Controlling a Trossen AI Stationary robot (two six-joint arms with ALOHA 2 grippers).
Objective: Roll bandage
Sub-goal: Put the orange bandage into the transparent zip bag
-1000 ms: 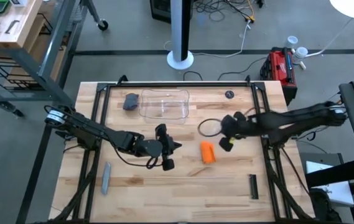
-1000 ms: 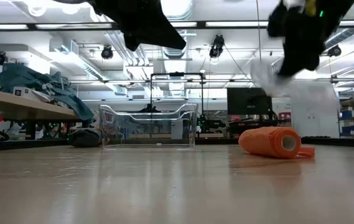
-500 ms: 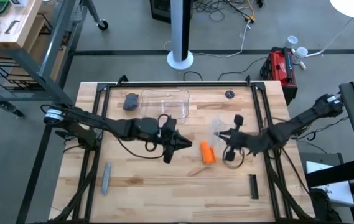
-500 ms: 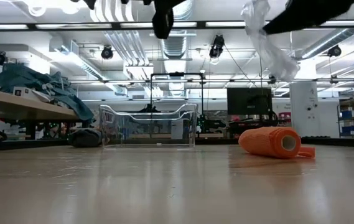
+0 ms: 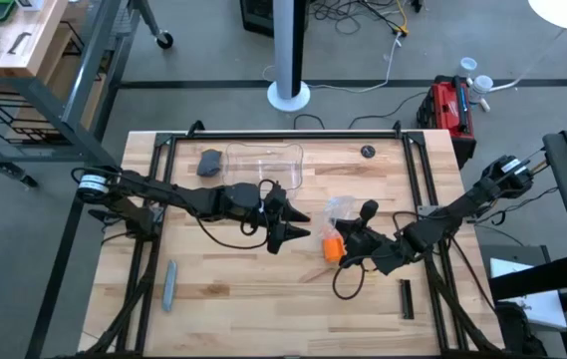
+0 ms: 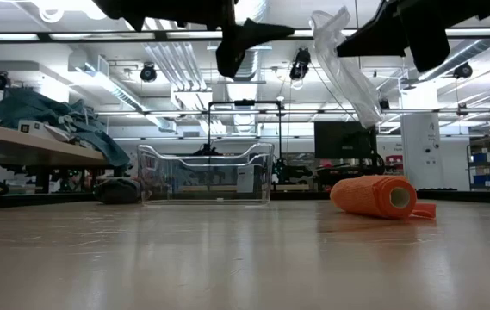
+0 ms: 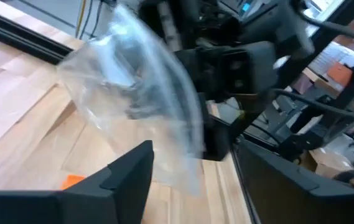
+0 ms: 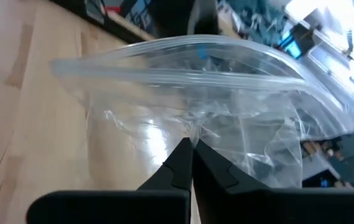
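Note:
The orange bandage (image 5: 332, 246) lies as a roll on its side on the table, with a short loose tail (image 6: 424, 209) on the wood. My right gripper (image 5: 356, 221) is above it and shut on a clear plastic wrapper (image 5: 340, 210), which hangs in the air (image 6: 348, 69). My left gripper (image 5: 301, 225) is open just left of the wrapper and points at it. Its two fingers (image 7: 127, 177) stand apart short of the wrapper (image 7: 139, 106) and touch nothing. My right gripper pinches a crumpled fold of the wrapper's clear wall (image 8: 192, 132) between its two fingertips, a little below the wrapper's long sealed edge (image 8: 183, 46). The fingers come roughly level from the table's right side. The wrapper is lifted clear and hangs slack above the bandage.
A clear plastic bin (image 5: 263, 167) and a dark grey lump (image 5: 209, 162) stand at the far side. A grey stick (image 5: 170, 284) lies near left, a black bar (image 5: 406, 298) near right, and a small black disc (image 5: 367, 152) far right. A cable loop (image 5: 348, 284) hangs by my right arm.
My right gripper has carried the wrapper toward the table's near-left, over the bandage, rolling as it went. My left gripper has gone right and slightly toward the far edge, has turned, and has opened. The bandage has stayed where it was.

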